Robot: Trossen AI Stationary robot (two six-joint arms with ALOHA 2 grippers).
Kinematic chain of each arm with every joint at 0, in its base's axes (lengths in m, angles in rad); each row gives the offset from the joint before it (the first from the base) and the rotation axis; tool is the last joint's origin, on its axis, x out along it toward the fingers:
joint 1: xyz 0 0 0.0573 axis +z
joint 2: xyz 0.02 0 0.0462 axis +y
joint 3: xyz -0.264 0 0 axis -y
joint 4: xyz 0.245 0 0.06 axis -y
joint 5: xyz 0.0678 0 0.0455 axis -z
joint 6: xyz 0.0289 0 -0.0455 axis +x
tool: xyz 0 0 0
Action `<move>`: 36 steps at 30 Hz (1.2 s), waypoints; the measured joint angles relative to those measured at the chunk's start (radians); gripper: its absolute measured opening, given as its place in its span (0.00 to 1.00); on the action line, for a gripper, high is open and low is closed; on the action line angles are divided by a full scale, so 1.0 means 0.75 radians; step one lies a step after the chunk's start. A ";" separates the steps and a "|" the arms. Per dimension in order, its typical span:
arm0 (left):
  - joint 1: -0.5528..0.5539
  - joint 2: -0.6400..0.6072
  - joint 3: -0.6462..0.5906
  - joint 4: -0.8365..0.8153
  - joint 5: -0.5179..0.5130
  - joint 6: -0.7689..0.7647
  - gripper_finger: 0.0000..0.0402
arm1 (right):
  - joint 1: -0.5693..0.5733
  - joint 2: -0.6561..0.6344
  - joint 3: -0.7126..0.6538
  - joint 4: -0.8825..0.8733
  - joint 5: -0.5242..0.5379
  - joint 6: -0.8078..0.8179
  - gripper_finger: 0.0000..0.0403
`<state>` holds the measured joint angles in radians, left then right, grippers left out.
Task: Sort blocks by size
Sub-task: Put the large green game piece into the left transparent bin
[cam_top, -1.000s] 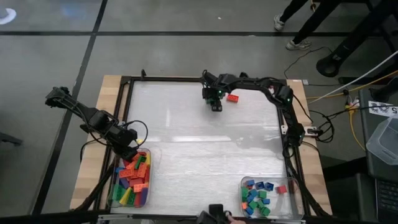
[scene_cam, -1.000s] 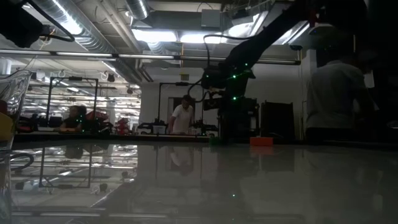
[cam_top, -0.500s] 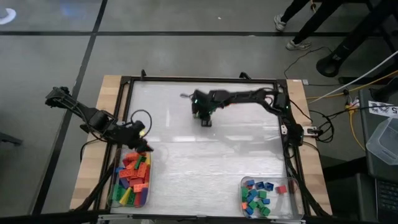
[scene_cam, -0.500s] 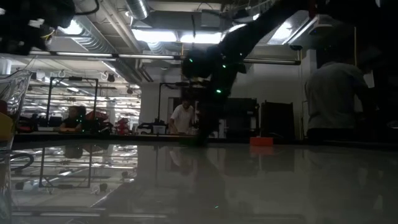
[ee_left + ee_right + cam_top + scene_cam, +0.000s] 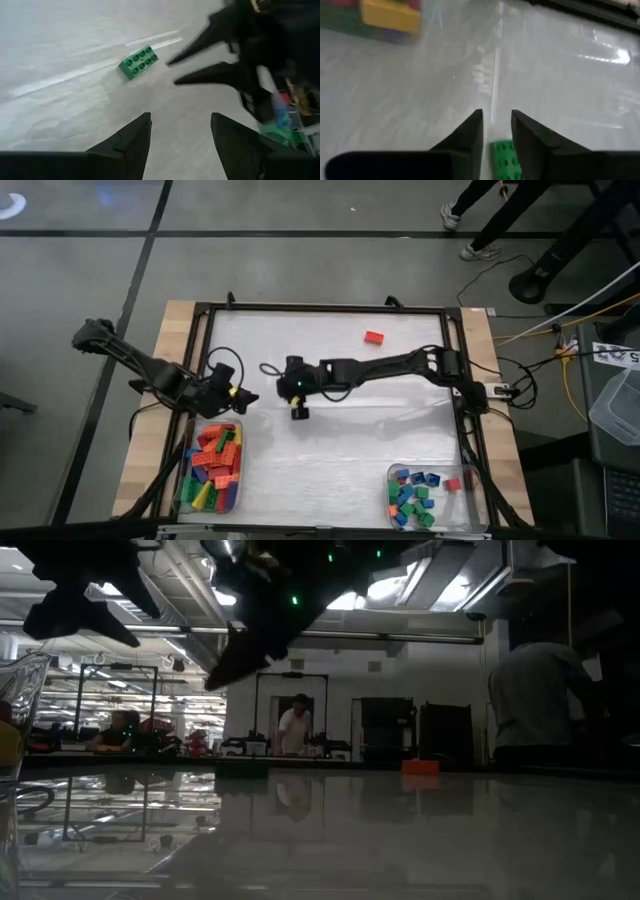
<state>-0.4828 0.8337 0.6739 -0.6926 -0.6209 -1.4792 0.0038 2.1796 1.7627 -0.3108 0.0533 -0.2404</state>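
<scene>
A long green block (image 5: 139, 62) lies flat on the table, studs up. It sits just off the fingertips of my right gripper (image 5: 496, 116), which hovers above it with a narrow gap and nothing in it. In the right wrist view the block (image 5: 503, 157) shows low between the fingers. My right arm (image 5: 360, 367) reaches across to the table's left middle. My left gripper (image 5: 246, 397) stands open close by, pointing at the block. A red block (image 5: 375, 337) rests near the far edge. Long blocks (image 5: 212, 465) and small blocks (image 5: 410, 495) lie in two trays.
The left clear tray (image 5: 241, 480) sits at the near left and the right tray (image 5: 390, 480) at the near right. A black rail (image 5: 320, 307) frames the table. A person (image 5: 540, 690) stands beyond the far right. Bare table lies between the trays.
My right gripper has swung from beside the red block at the far edge toward the table's left and near side, up to my left gripper, and has risen. The green block has come to this spot with it. My left gripper has turned from over its tray toward the table's middle.
</scene>
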 joint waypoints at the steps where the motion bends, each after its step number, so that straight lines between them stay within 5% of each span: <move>1: 0.000 0.021 0.000 0.006 0.005 -0.010 0.48 | 0.013 0.000 0.016 -0.008 0.011 -0.005 0.24; 8: 0.000 0.131 0.000 0.004 0.020 -0.043 0.48 | 0.029 -0.003 0.029 -0.022 0.082 -0.090 0.15; 15: 0.000 0.157 0.000 0.004 0.020 -0.040 0.48 | -0.023 0.004 0.030 -0.052 0.114 -0.091 0.16; 29: 0.000 0.157 0.000 0.002 0.021 -0.008 0.48 | -0.088 0.045 0.031 -0.193 0.059 0.074 0.48; 36: 0.000 0.157 0.000 -0.002 0.021 -0.008 0.48 | -0.087 0.109 0.032 -0.225 -0.046 0.033 0.52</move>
<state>-0.4828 0.9516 0.6741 -0.6941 -0.6052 -1.4848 -0.0612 2.2611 1.7868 -0.4796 0.0191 -0.2158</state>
